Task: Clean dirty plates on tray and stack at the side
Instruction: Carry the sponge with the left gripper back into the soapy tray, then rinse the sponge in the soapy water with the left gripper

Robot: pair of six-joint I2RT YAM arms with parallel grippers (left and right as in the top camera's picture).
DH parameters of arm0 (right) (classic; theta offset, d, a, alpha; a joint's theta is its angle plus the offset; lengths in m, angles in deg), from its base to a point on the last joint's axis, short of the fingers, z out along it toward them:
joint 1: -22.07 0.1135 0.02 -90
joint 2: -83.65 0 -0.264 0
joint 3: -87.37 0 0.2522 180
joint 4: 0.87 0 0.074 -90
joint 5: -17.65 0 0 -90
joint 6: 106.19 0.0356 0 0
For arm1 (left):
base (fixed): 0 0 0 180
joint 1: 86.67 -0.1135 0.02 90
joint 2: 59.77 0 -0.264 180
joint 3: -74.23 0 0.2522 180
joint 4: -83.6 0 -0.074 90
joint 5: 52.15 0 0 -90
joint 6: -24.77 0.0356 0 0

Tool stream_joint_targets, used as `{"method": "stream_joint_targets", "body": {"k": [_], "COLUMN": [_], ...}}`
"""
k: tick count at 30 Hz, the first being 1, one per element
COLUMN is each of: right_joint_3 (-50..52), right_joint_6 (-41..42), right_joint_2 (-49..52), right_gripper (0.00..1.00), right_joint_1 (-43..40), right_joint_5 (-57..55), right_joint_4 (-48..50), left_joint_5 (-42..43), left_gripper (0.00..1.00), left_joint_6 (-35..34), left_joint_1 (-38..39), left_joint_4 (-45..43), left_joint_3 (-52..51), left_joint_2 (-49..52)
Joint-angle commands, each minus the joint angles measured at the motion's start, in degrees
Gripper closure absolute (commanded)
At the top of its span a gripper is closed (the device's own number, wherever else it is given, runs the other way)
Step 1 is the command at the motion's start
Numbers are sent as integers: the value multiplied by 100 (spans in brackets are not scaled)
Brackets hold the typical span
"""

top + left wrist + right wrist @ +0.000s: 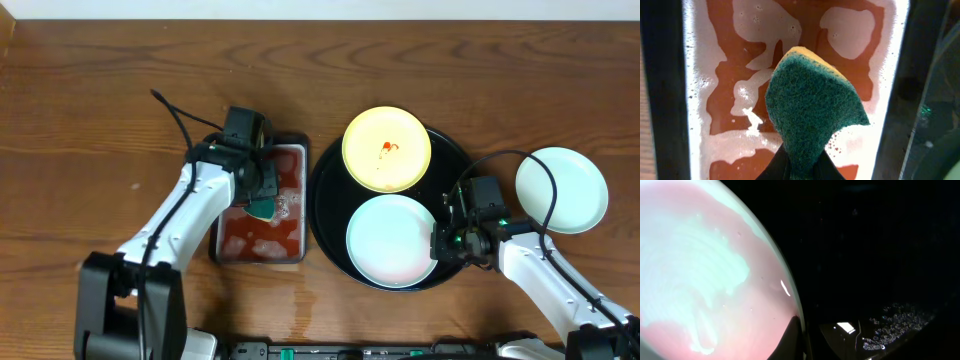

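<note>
On the black tray lie a pale yellow plate with a red smear and a mint-white plate. My right gripper is shut on that mint plate's right rim. In the right wrist view the plate carries a pink wet film, and one dark finger lies on its edge. A second mint-white plate rests on the table right of the tray. My left gripper is shut on a green and yellow sponge.
A small rectangular metal tray with red liquid and white foam stands left of the black tray; the sponge hangs over it. Black cables loop from both arms. Bare wood lies at the back and far left.
</note>
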Motion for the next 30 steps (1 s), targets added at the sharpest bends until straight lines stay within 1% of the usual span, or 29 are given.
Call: {"method": "stream_joint_targets", "body": {"k": [1, 3, 4, 6, 10, 11, 16, 23, 30], "right_joint_3": [68, 68, 68, 68, 68, 68, 68, 68, 68], "right_joint_6": [13, 13, 13, 13, 13, 13, 13, 15, 15], "right_joint_2": [13, 13, 13, 13, 13, 13, 13, 13, 13], "right_gripper": [99, 99, 99, 99, 99, 99, 99, 99, 99], "right_joint_1": [98, 98, 98, 98, 98, 98, 98, 98, 98], "right_joint_5": [-55, -57, -57, -55, -55, -55, -55, -55, -55], "right_joint_4": [-26, -26, -26, -26, -26, -26, -26, -26, -26], "left_joint_5": [-79, -79, -79, -79, -79, -76, -74, -72, -7], "left_gripper": [92, 92, 83, 70, 56, 54, 52, 52, 52], "left_joint_6": [105, 103, 103, 103, 103, 101, 98, 96, 94], "left_joint_1": [-26, -26, -26, -26, -26, -26, -24, -24, -24], "left_joint_4": [-4, -2, -2, -2, 2, 4, 131, 433, 474], "left_joint_3": [-63, -63, -63, -63, -63, -63, -63, -66, -175], "left_joint_2": [173, 247, 278, 337, 385, 385, 385, 385, 385]}}
